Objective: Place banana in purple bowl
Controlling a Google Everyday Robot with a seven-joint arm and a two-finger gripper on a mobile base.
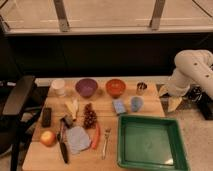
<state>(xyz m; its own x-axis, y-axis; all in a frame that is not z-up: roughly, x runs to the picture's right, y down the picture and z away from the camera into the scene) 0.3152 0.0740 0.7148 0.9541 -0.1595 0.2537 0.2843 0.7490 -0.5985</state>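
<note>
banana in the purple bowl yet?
Out. Banana lies on the table, apart from the purple bowl, which looks empty. Gripper is past the table's right edge, jaws open.

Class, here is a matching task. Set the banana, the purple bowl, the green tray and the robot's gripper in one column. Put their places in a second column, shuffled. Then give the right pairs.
Things:
1. banana
2. purple bowl
3. green tray
4. gripper

Places:
A. in the far row, between the white cup and the orange bowl
B. open, off the right edge of the table
C. just left of the grape bunch
D. on the table's near right corner

Pairs: 1-C, 2-A, 3-D, 4-B
</note>
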